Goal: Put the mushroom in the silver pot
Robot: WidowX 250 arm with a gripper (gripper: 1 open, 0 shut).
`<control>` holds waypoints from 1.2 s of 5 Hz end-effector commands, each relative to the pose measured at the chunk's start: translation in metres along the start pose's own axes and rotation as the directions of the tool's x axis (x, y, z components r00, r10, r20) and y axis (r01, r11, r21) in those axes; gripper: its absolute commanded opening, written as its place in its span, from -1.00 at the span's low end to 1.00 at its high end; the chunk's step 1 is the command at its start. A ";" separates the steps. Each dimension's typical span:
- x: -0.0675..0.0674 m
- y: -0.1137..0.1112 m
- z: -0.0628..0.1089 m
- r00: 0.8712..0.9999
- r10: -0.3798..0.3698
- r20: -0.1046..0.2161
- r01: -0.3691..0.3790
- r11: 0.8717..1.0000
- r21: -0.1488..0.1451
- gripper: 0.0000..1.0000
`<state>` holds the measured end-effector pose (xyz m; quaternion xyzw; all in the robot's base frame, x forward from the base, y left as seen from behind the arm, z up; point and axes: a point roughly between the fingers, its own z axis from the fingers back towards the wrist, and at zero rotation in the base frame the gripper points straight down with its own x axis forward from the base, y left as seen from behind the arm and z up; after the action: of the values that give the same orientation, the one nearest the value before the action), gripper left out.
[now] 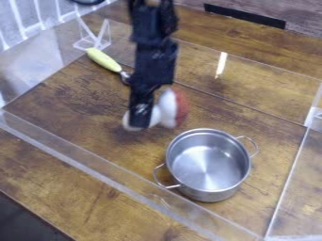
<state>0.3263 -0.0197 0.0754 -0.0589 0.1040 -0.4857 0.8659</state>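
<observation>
The mushroom [171, 106], with its reddish-brown cap and white stem, hangs above the wooden table, up and to the left of the silver pot [209, 168]. My gripper [138, 117] comes down from the top of the view and is shut on the mushroom's left side. Both are blurred by motion. The shiny pot stands upright with nothing inside, its two loop handles showing, and a clear gap separates it from the mushroom.
A yellow-handled spoon [105, 60] lies on the table behind the arm at the left. A low clear plastic wall [88, 152] rings the table along the front and sides. A clear plastic object [88, 38] stands at the back left.
</observation>
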 end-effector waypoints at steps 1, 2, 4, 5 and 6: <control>0.029 -0.024 0.055 0.998 -0.031 0.053 0.023 0.990 0.140 -1.00; 0.053 -0.059 0.051 0.992 -0.099 0.078 0.085 0.982 0.171 -1.00; 0.076 -0.079 0.016 0.974 -0.192 0.116 0.169 0.968 0.185 -1.00; 0.076 -0.066 -0.002 0.976 -0.168 0.137 0.144 0.975 0.169 -1.00; 0.067 -0.052 -0.008 0.978 -0.135 0.158 0.112 0.983 0.147 -1.00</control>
<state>0.3114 -0.1061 0.0571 -0.0526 0.0146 -0.5382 0.8410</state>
